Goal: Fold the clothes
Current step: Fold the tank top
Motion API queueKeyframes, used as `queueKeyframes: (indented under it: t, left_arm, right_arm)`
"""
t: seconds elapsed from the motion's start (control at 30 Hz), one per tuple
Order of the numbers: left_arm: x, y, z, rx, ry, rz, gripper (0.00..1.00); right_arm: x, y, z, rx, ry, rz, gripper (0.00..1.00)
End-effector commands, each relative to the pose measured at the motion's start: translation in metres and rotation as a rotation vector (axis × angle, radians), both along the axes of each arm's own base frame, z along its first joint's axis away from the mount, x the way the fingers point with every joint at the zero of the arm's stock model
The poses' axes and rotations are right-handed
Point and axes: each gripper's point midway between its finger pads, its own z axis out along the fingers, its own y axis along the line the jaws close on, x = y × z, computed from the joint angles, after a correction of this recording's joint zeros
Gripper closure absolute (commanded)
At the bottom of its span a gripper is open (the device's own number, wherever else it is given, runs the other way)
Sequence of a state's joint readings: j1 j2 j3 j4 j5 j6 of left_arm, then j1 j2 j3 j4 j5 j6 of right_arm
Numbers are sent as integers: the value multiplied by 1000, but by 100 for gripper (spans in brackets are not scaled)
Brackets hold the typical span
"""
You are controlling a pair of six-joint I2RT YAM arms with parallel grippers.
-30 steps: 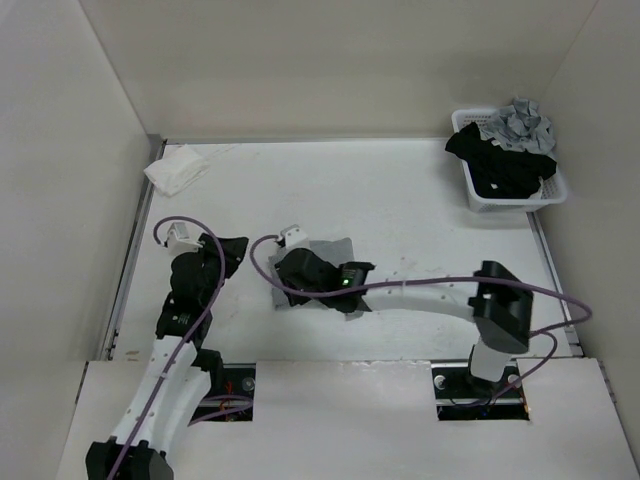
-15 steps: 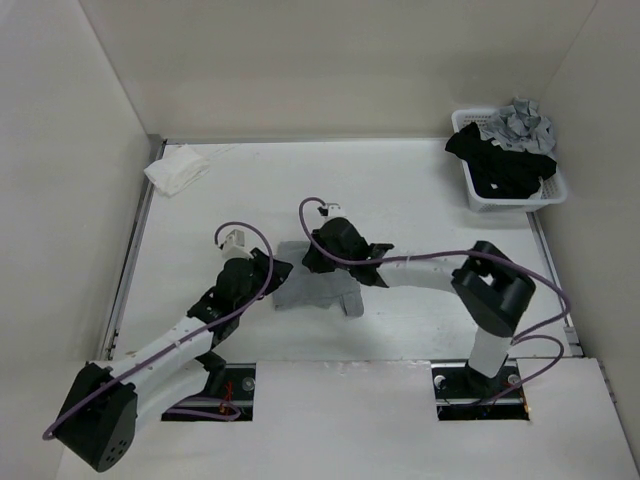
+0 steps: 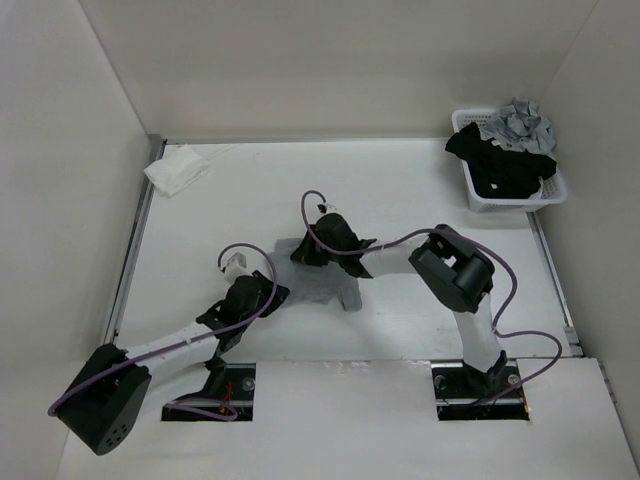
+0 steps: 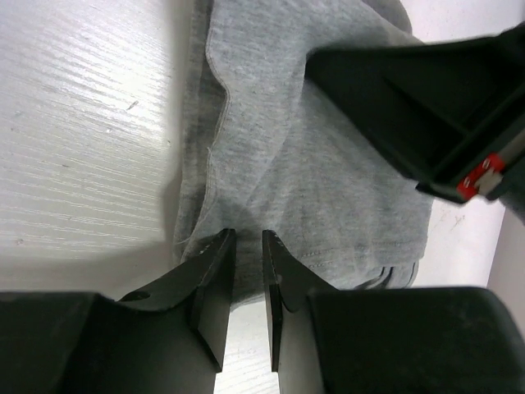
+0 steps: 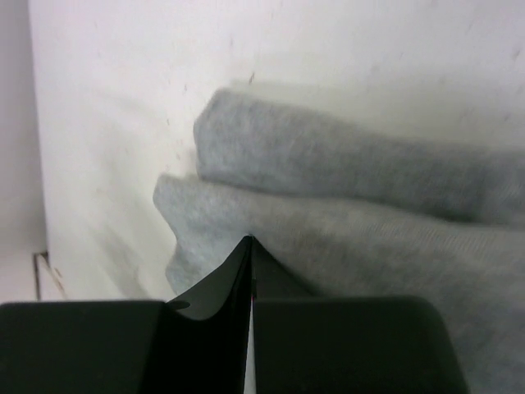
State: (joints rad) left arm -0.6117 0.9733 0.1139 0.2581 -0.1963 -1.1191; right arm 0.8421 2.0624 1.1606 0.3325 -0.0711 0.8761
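I see the grey tank top [image 3: 322, 286] lying in a folded heap at the middle of the surface [image 3: 420, 190]. My right hand [image 5: 250, 240] is pinched tight on its far left edge. My left hand [image 4: 246, 236] sits at the near left hem, its fingers a narrow slit apart. Whether cloth is caught between them I cannot tell.

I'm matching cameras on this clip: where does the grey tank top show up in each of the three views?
Top external: grey tank top lies mid-table, folded small.
Left wrist: grey tank top fills the upper centre, just beyond the left end effector.
Right wrist: grey tank top covers the centre and right, with the right end effector at its edge.
Shared landmark: the white table bordering the cloth.
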Motion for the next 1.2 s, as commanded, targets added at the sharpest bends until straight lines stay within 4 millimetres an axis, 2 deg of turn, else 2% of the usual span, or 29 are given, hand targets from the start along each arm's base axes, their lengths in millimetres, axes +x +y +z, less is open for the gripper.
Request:
queueKeyframes:
  t: [0.0,0.17,0.3,0.4,0.43,0.53,0.6,0.7,0.83,1.0,1.1,1.17]
  left_arm:
    - [-6,7,-12,13,19,21,81]
    - [-5,10,-4,12,3,27,81]
    - [8,11,29,14,-84,24,80]
    - [21,16,64,50,-170,42,77]
    - [24,18,75,66,-197,48,76]
    - [34,26,99,123,-265,67,73]
    - [41,32,113,167,-302,78,69]
    - [48,44,125,218,-321,99,64]
    - [55,63,129,261,-317,133,58]
    - [57,93,116,305,-245,209,54]
    - [56,105,108,317,-202,237,52]
    - [55,113,102,323,-175,254,52]
  right_arm:
    - [31,9,24,114,-40,-77,96]
    - [45,3,39,183,-49,-123,96]
    - [61,-12,50,217,-38,-190,96]
    - [60,-18,82,266,-70,-186,95]
    - [56,-21,102,288,-103,-177,94]
    - [44,-34,145,324,-186,-150,91]
    - [35,-54,168,328,-243,-149,89]
    - [28,-95,187,305,-323,-188,83]
    - [24,-155,187,233,-378,-280,71]
    - [26,-229,160,75,-424,-463,56]
    - [27,-257,140,15,-429,-557,51]
    - [27,-269,127,2,-420,-604,51]
